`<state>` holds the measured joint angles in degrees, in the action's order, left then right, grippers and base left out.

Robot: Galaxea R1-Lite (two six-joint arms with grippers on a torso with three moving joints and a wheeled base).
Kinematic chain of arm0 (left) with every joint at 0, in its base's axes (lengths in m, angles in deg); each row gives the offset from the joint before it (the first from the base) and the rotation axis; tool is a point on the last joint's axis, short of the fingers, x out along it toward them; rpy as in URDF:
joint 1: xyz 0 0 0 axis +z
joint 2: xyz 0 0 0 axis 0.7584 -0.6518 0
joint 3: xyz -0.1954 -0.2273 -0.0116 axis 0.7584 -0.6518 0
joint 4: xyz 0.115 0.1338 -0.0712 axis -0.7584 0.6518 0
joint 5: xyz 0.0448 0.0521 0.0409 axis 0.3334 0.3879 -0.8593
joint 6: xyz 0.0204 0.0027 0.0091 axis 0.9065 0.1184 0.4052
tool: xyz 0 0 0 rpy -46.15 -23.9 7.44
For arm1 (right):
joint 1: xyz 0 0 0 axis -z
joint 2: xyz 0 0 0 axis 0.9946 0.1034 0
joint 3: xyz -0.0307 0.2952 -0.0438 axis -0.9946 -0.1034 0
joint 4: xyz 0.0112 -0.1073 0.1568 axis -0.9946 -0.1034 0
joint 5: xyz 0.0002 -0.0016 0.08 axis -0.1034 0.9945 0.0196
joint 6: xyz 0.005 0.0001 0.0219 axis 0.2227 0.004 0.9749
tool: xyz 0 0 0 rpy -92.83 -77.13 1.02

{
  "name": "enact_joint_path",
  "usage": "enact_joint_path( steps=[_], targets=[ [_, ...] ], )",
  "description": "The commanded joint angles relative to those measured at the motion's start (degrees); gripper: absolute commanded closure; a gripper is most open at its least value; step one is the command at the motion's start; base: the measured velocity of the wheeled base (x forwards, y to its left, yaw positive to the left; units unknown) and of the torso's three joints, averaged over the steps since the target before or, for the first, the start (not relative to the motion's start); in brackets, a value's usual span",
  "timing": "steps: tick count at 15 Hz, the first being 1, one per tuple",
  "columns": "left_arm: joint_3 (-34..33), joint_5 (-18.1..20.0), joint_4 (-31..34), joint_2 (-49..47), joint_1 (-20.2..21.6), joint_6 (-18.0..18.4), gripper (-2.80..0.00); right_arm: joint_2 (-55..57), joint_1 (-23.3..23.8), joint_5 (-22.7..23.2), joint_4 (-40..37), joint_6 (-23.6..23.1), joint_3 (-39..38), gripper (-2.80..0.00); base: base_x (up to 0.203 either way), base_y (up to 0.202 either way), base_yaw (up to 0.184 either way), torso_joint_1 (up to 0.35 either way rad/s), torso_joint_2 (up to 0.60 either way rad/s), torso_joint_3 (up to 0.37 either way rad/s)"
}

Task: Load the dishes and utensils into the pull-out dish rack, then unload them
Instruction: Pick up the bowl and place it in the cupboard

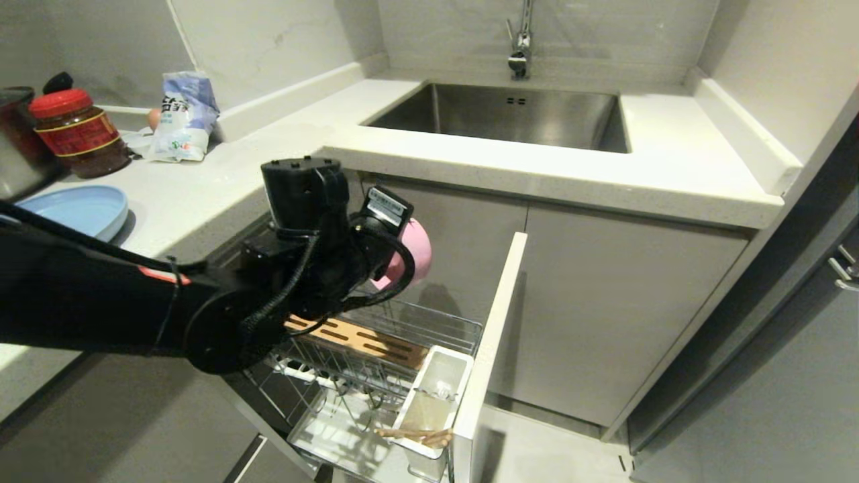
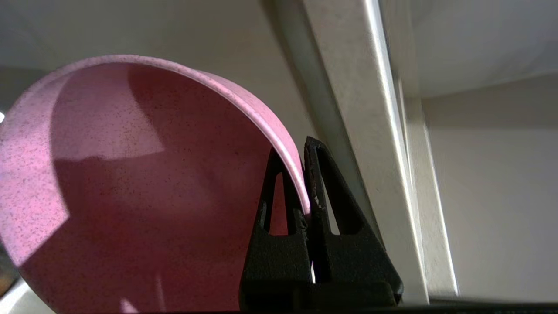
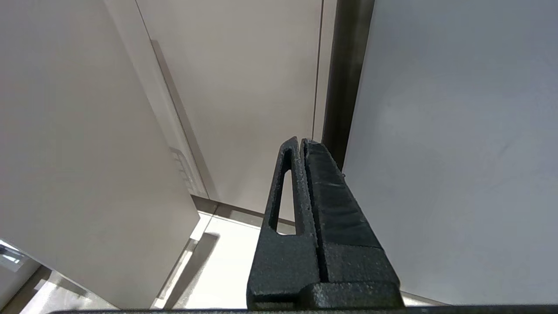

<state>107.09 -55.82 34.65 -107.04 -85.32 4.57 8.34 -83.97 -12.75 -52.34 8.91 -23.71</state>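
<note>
My left gripper (image 2: 297,150) is shut on the rim of the pink bowl (image 2: 130,183), one finger inside and one outside. In the head view the bowl (image 1: 420,251) is tipped on its side above the pulled-out dish rack (image 1: 436,323), mostly hidden behind my left wrist (image 1: 305,201). The rack has a slotted wooden strip (image 1: 356,339), a white utensil cup (image 1: 439,379) and a tall white front panel (image 1: 495,329). Light-wood chopsticks (image 1: 419,436) lie in the cup. The light-blue plate (image 1: 84,209) rests on the counter at the left. My right gripper (image 3: 301,141) is shut and empty, parked facing cabinet doors.
A steel sink (image 1: 510,114) with a tap (image 1: 520,43) is set in the white counter (image 1: 671,161) behind the rack. A red-lidded jar (image 1: 77,131), a blue-and-white bag (image 1: 184,114) and a pot (image 1: 13,147) stand at the counter's left. Grey cabinet doors (image 1: 617,302) are to the rack's right.
</note>
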Motion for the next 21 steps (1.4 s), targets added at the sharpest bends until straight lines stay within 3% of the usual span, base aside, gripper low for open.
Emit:
enact_joint_path(
  steps=[1,8,21],
  targets=[
    [-4.4,-0.1,-11.6,-7.1,0.7,-0.2,0.00,0.0,0.0,0.0,0.0,0.0,-1.5,0.00,0.000,0.000,0.000,0.000,0.00,0.000],
    [-7.8,0.1,-26.3,-19.0,2.8,-0.2,0.00,0.0,0.0,0.0,0.0,0.0,-1.5,0.00,0.000,0.000,0.000,0.000,0.00,0.000],
    [-7.7,4.2,-39.1,-26.0,5.8,-0.9,0.00,0.0,0.0,0.0,0.0,0.0,-1.5,0.00,0.000,0.000,0.000,0.000,0.00,0.000]
  ],
)
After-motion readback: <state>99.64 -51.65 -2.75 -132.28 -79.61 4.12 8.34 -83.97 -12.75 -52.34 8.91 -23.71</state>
